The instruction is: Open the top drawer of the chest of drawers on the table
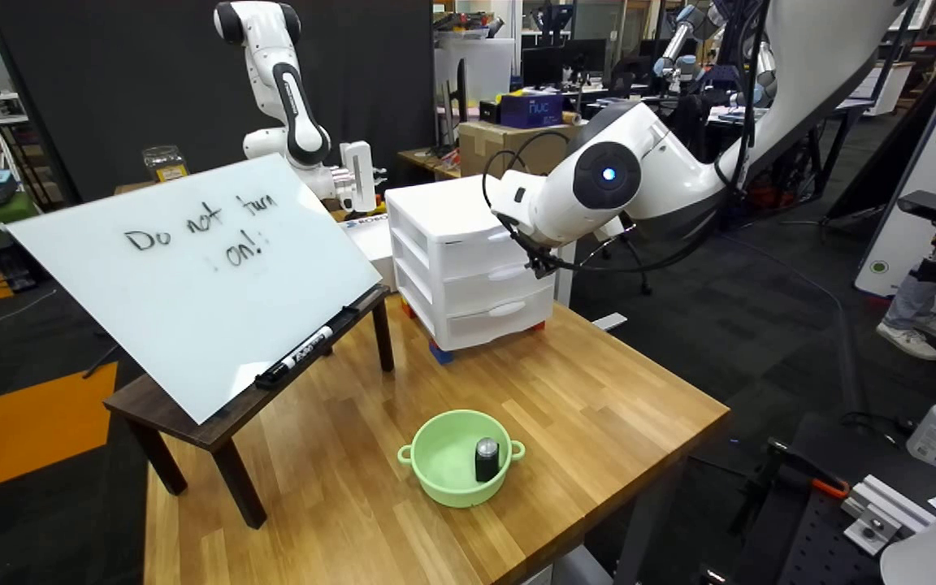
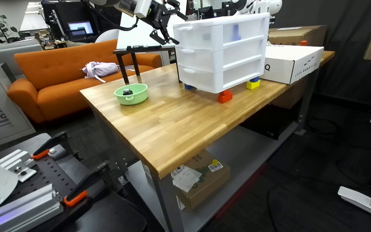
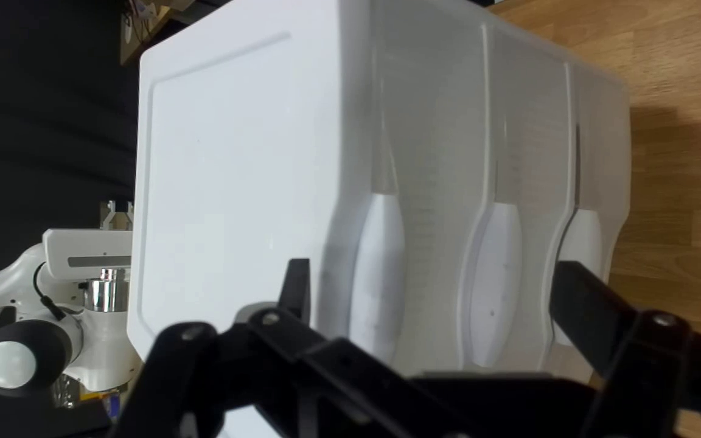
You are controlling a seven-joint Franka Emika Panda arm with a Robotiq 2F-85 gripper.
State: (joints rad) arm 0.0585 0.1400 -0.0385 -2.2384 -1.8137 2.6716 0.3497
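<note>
While the black two-finger gripper (image 3: 435, 298) hangs in front of the boxy white plastic chest of drawers (image 1: 452, 211), its fingers (image 3: 296, 295) are spread wide apart; can't tell if either tip touches plastic. Target = the shallow, wide, white plastic top drawer (image 2: 192, 38), uppermost of 3; looks fully in, front in line w/ the middle drawer (image 2: 195, 60) & btm drawer (image 2: 196, 79). Top drawer's curved white handle (image 3: 378, 274) shows betw. the fingers in the wrist view. Faint bluish shape (image 2: 236, 32) thru the semi-clear side at top-drawer level, ID unclear, can't tell if inside or behind. Chest stands on small blocks: blue block (image 1: 440, 354), red blocks (image 2: 225, 97), yellow block (image 2: 253, 84), all on the big light wood plank table (image 1: 598, 439). On same table, apart from chest: round light-green two-handled bowl (image 1: 444, 463), holding a black, silver-topped item (image 1: 487, 461), upright, near one bowl handle, ID unclear. Rectangular white cardboard carton (image 2: 288, 62) w/ dark print is just beside the chest, lid down, contents hidden. Brown cardboard box (image 2: 208, 188) w/ white labels is on the grey shelf (image 2: 246, 158) under the tabletop, contents hidden too. Clear jar (image 1: 161, 162) w/ yellow label shows past the tilted whiteboard (image 1: 184, 292) in an ext. view, contents unclear.
</note>
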